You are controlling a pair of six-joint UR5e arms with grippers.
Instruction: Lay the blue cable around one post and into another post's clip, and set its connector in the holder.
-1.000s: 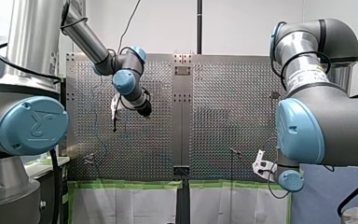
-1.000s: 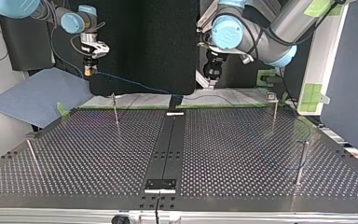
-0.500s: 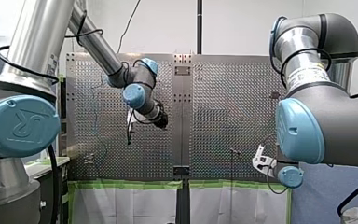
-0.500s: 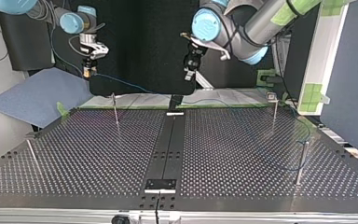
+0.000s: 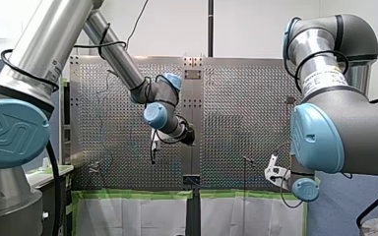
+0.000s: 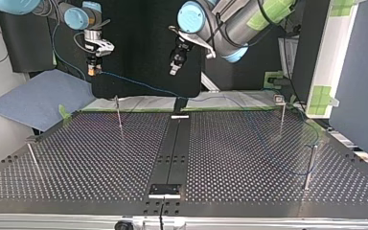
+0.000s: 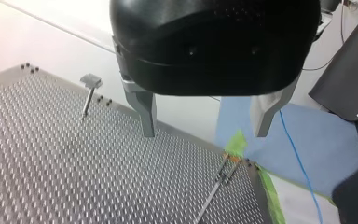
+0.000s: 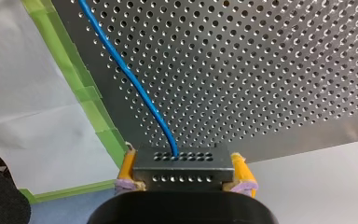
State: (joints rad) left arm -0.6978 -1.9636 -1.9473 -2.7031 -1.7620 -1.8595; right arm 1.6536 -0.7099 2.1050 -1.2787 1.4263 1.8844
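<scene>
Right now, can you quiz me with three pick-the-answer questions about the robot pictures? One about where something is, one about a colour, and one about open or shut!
1. Where is the black connector?
A) in a post's clip
B) between the pads of my right gripper
C) on the blue cloth

2. What colour is the tape along the edge of the table?
A) red
B) white
C) green

3. How is my left gripper?
A) open and empty
B) shut on the cable
C) shut on a post

Answers: 1 B, the right wrist view shows it clamped between the yellow pads. 2 C, the strip beside the perforated plate is green. 3 A, its metal fingers stand apart with nothing between them.
</scene>
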